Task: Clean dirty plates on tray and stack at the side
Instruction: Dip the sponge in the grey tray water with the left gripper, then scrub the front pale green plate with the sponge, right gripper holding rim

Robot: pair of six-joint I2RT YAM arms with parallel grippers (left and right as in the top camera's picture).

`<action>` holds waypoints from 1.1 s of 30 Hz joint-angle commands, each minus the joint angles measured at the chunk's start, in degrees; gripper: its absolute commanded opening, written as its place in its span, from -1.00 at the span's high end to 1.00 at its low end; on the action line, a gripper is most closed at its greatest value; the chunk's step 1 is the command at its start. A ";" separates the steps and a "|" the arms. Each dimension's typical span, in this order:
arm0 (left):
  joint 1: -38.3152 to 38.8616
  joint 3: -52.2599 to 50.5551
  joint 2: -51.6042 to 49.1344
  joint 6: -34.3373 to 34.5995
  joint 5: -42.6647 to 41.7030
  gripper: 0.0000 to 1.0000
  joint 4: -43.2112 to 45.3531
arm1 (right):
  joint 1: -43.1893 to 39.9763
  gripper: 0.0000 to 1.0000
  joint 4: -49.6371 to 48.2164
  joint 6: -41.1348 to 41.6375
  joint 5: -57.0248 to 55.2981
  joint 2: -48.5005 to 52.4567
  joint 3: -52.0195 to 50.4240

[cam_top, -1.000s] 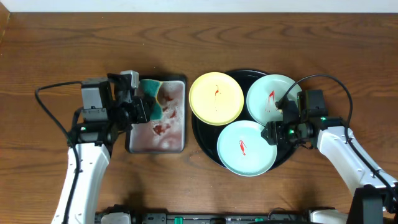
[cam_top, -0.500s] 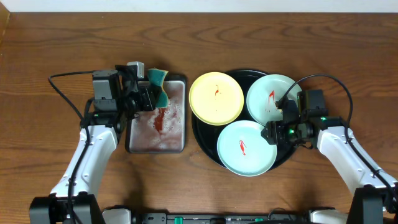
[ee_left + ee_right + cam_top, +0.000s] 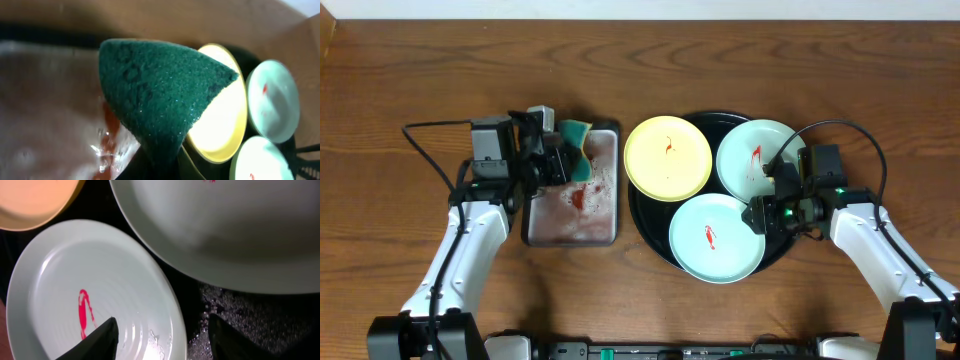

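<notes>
**Bench** [image 3: 410, 60]: brown wood, seen from overhead.

1. **Black tray** [image 3: 642, 228]: round, glossy, raised rim. It lies right of the bench's centre, about midway between the far edge and the near one. All three plates sit on it, unstacked.
2. **Yellow plate** [image 3: 667, 158] [image 3: 220, 125]: on the tray's left side, overhanging the rim toward the bench's left edge. It has a small streak of red sauce near its middle.
3. **Far mint plate** [image 3: 755, 158] [image 3: 240, 235]: on the tray's far right part, just beside the yellow plate, with a red streak on its face.
4. **Near mint plate** [image 3: 715, 237] [image 3: 90, 300]: on the tray's near side, with a red streak at its centre (plainest in the right wrist view).
5. **Grey metal tray** [image 3: 575, 215] [image 3: 45, 115]: rectangular, left of centre, close beside the black tray. It is wet, with red smears inside.
6. **Sponge** [image 3: 577, 133] [image 3: 160, 95]: teal-green, bent to a wedge and raised over the grey metal tray's far end.
7. **Left gripper** [image 3: 563, 158]: at the grey metal tray's far left corner, fingers pinching the sponge (the sponge hides them in the wrist view).
8. **Right gripper** [image 3: 757, 214] [image 3: 160, 340]: low over the black tray's right side. Its fingers are spread, one above the near mint plate and the other above bare tray, with the plate's rim between them. Whether they touch it cannot be told.
</notes>
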State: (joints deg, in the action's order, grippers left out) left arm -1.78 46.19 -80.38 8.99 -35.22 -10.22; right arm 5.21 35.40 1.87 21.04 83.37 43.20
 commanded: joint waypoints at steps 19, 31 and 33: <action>19.96 8.66 -3.63 4.90 23.23 0.86 -16.31 | 0.13 0.97 -2.97 0.00 0.24 0.13 -4.61; 45.13 9.55 -15.23 27.74 12.35 0.85 6.16 | 0.13 0.97 -3.67 0.02 0.24 0.11 -4.61; 47.01 9.55 -16.87 27.76 11.19 0.86 8.44 | 0.13 0.97 -3.67 0.00 0.24 0.13 -4.61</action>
State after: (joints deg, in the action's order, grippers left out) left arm 42.04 54.72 -94.74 32.08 -20.08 -4.34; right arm 5.21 31.88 1.89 20.95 83.37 38.76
